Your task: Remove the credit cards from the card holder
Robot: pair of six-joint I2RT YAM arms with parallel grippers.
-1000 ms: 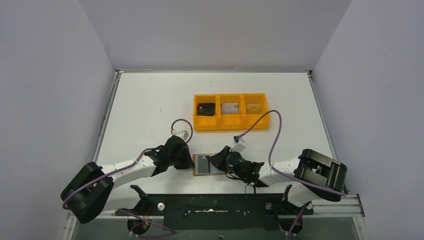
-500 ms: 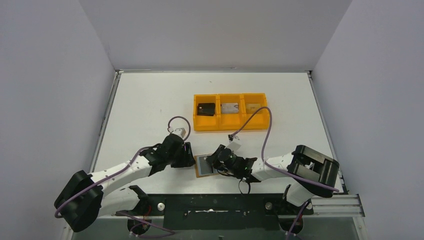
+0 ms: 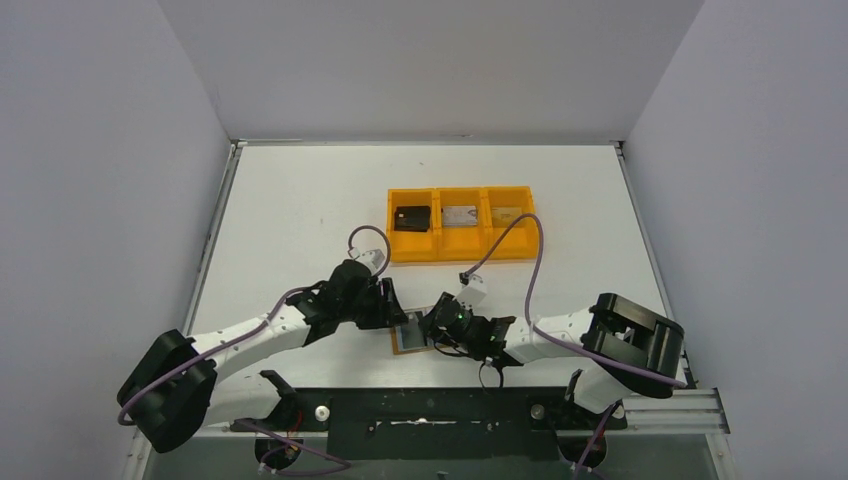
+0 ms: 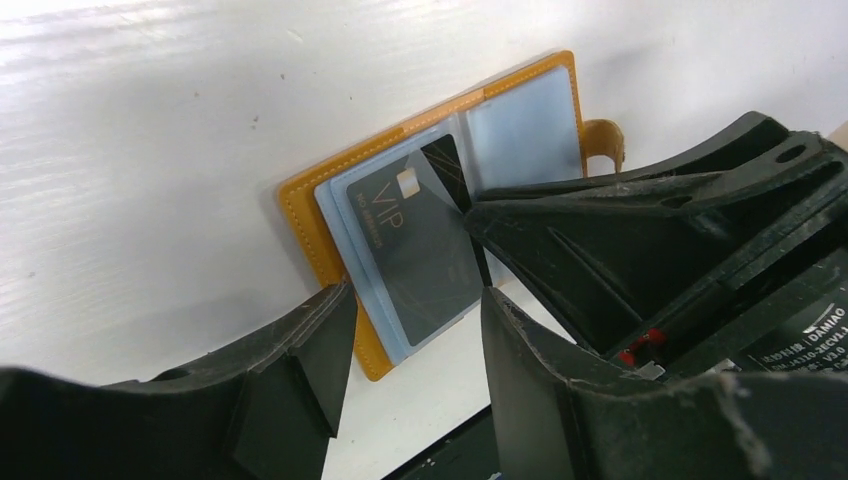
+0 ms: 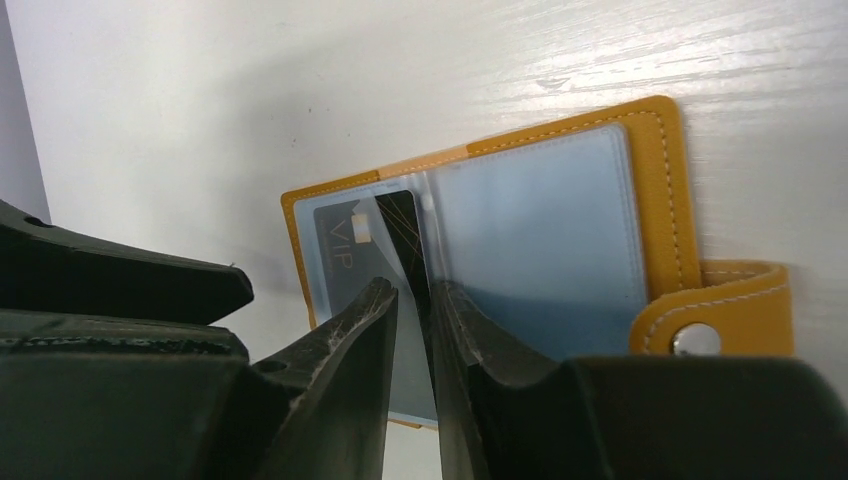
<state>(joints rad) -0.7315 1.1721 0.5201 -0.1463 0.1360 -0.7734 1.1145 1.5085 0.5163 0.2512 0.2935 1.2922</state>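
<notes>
Holder (image 5: 668, 190) lies open; card (image 4: 415, 250) askew, partly out, not yet freed; left pincer (image 4: 415, 305) spread, empty; right pincer (image 5: 412, 295) barely parted astride card.

My left tool (image 3: 388, 306) and my right tool (image 3: 436, 324) sit low at either side of the open tan card holder (image 3: 410, 336), which lies flat on the white table (image 3: 300, 210) near its front edge. Farther back stands an orange tray (image 3: 462, 249). Its left compartment holds a dark piece (image 3: 411, 217), the middle a silvery piece (image 3: 459, 215) and the right a paler piece (image 3: 506, 214).
</notes>
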